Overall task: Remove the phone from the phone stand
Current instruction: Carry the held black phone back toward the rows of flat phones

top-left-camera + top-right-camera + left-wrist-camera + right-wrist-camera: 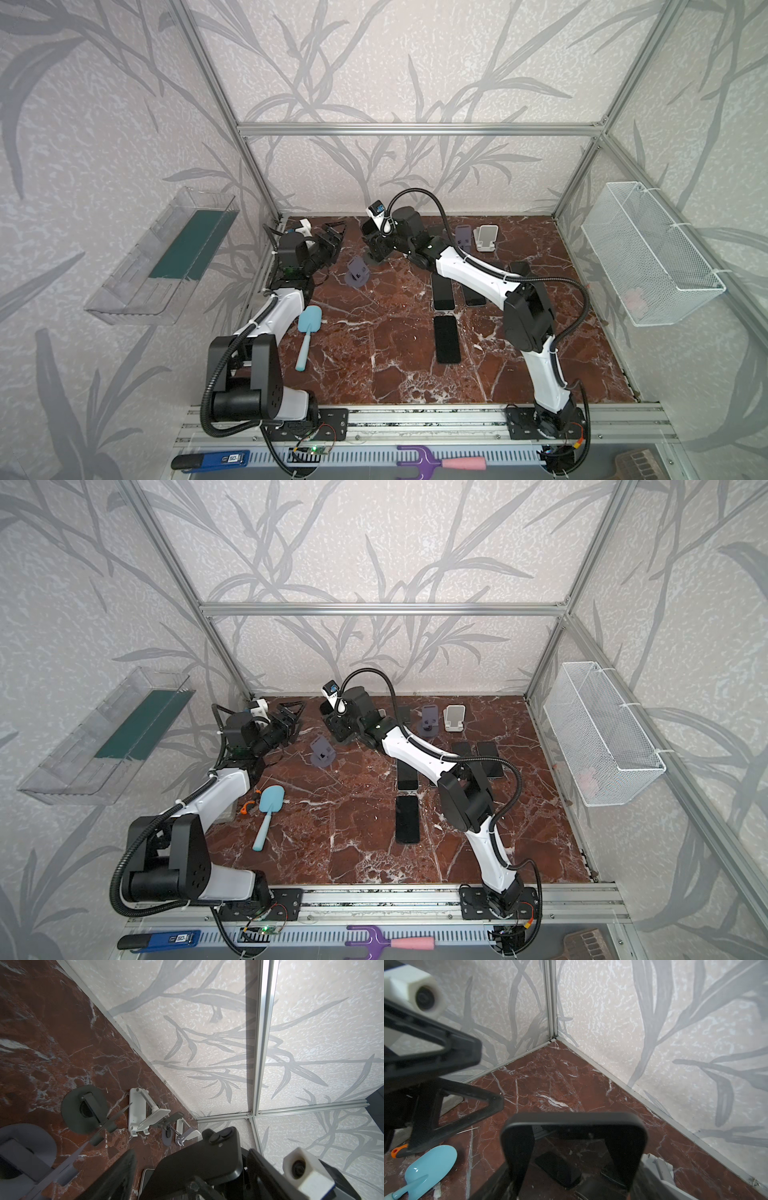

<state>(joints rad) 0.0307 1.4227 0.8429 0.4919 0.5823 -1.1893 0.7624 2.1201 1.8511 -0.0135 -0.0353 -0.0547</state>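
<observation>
Phone (573, 1136) clamped in my right gripper (374, 245) at stand (379, 262); left gripper (337, 237) open nearby. Risk: lip snags and stand tips, or grip slips.

Right gripper (337, 729) was down over a black phone stand (342, 738) at back-centre, jaws hidden under the wrist. Left gripper (296, 716) hung just left of it, fingers apart, nothing between them. Grey stand (322, 753) stood on the marble table (353, 854) near both. A purple stand (429, 719) and a white stand (454, 717) stood back right. Dark phones (407, 818) lay flat by the right arm. Blue scoop (269, 808) lay by the left arm.
</observation>
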